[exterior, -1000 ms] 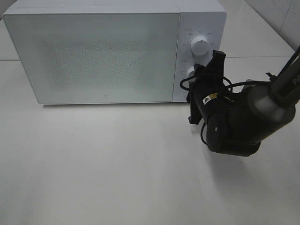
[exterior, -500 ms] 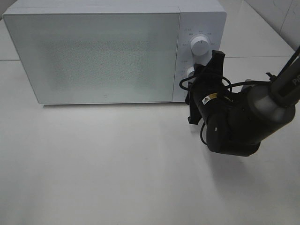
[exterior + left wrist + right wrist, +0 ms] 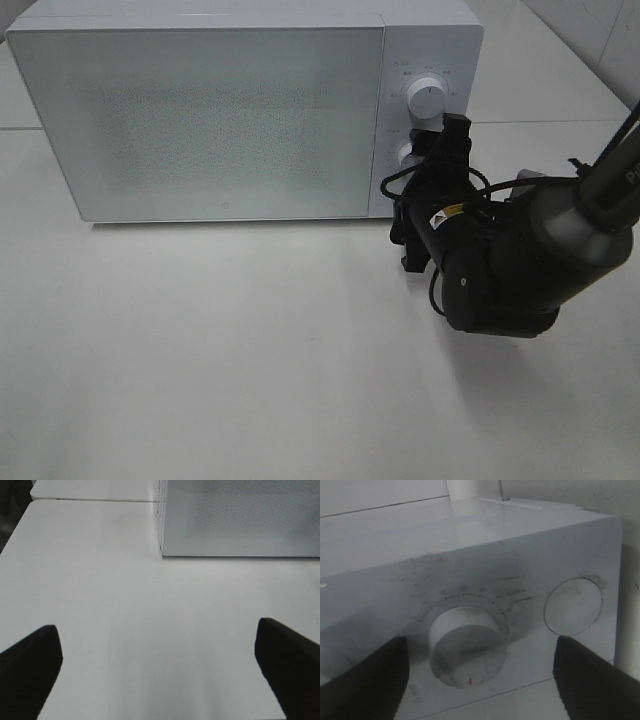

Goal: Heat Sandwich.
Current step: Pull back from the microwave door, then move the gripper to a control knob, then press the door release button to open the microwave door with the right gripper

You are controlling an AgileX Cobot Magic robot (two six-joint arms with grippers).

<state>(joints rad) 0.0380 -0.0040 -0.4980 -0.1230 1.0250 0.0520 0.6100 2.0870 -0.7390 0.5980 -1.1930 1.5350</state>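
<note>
The right gripper (image 3: 479,656) has its fingers apart, one each side of the lower knob (image 3: 466,649), not pinching it. The left gripper (image 3: 159,647), open too, is far off. I can't see the sandwich; the microwave (image 3: 200,120) is shut.

Mock kitchen set up as a robot test station. White microwave (image 3: 200,110) with round dials (image 3: 428,98), standing on a bare white surface (image 3: 220,350); black robot arm (image 3: 520,260) mounted beside it; pale tiled wall (image 3: 610,40) behind.
</note>
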